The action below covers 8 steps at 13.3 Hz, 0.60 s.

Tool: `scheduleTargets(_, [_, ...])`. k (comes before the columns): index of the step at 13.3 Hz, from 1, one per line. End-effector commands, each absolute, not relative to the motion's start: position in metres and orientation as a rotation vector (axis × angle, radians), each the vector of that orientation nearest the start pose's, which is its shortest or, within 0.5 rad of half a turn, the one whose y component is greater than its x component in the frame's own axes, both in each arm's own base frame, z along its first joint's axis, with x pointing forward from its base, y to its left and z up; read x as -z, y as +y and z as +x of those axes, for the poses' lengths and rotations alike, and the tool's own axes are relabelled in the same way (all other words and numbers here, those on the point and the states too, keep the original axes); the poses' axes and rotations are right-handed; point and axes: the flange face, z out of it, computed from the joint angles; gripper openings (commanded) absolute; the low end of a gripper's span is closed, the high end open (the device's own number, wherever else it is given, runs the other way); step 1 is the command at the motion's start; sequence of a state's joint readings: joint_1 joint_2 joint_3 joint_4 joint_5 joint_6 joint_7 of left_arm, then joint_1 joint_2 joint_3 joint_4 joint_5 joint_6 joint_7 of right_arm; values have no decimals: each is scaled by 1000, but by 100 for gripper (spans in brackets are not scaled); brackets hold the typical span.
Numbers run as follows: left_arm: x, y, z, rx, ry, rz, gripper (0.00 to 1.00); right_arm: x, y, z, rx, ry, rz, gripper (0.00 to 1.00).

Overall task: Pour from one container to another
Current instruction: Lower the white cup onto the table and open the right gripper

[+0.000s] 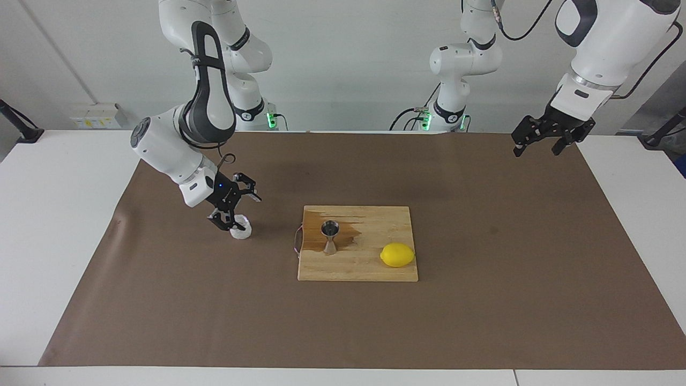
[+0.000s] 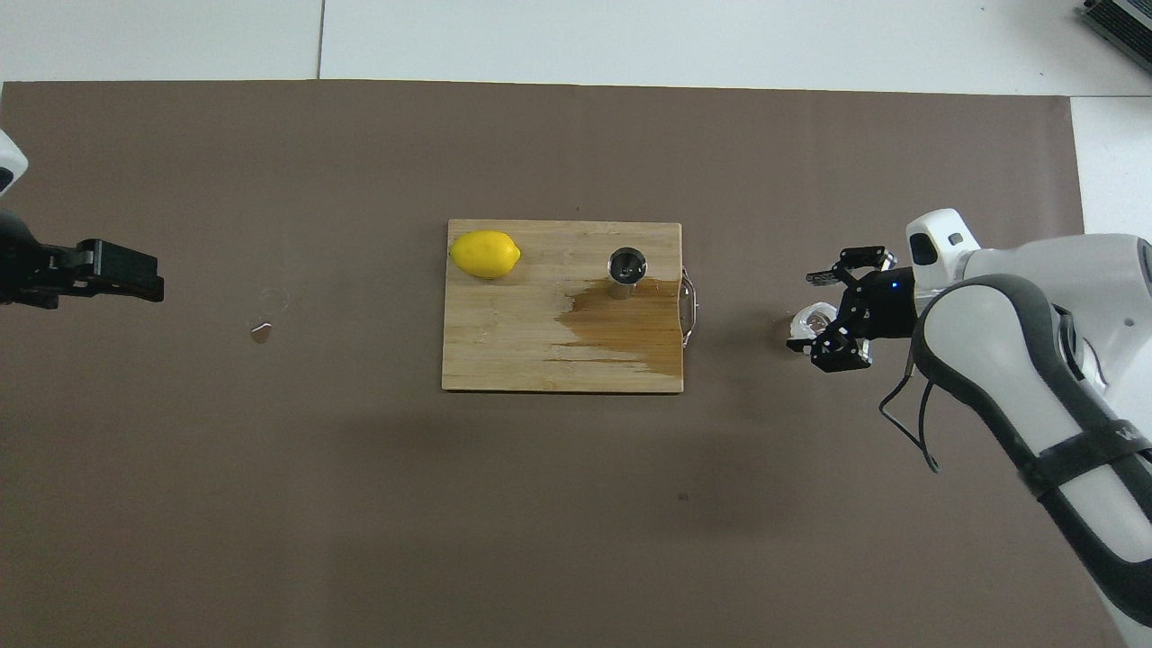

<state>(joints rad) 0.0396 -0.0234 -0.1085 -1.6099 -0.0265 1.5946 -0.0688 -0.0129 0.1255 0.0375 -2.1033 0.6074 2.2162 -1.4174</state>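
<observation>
The small squat clear cup with whitish, textured sides (image 1: pixel 240 227) stands on the brown paper sheet (image 1: pixel 482 300) that covers the white tabletop (image 1: pixel 48 225), toward the right arm's end and well apart from the rectangular wooden cutting board (image 1: pixel 370 271). Nothing grips it. The right hand (image 1: pixel 236 206) hangs tilted just above it, fingers spread apart — the lower fingertip (image 1: pixel 220 224) sits close beside the cup's rim, though whether it touches the cup cannot be told. In the overhead view the same hand (image 2: pixel 832 310) partly overlaps the cup (image 2: pixel 805 321).

The small shiny steel jigger of hourglass shape (image 1: pixel 329 237) stands upright on the board, near the edge that carries a thin metal handle (image 1: pixel 296 241). A dark wet stain (image 2: pixel 625 328) spreads over the wood around its foot and out to that edge of the board. An oval yellow lemon (image 1: pixel 397 254) lies on the same board, beside the jigger toward the left arm's end and slightly farther from the robots.

The left arm waits, its hand (image 1: pixel 541 143) raised over the brown sheet at its own end of the tabletop — fingers apart and holding nothing. A small pale fleck (image 2: pixel 261 333) lies on the sheet between that end and the board.
</observation>
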Motion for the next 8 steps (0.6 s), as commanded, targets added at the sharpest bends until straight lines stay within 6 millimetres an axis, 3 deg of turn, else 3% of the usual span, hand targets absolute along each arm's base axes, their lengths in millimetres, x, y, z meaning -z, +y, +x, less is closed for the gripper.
scheduleTargets(1, [-622,-39,540,-4,-4,-3173,100,-360,22,564,286,-1252,-2517,100])
scheduleTargets(4, [-622,-39,540,-4,-4,-3173,100,-388,20,567,148,-1119,-2701,100])
scheduleTargets(8, [-622,-39,540,-4,-4,-3173,100,-436,11,566,-84,-791,-2942,100])
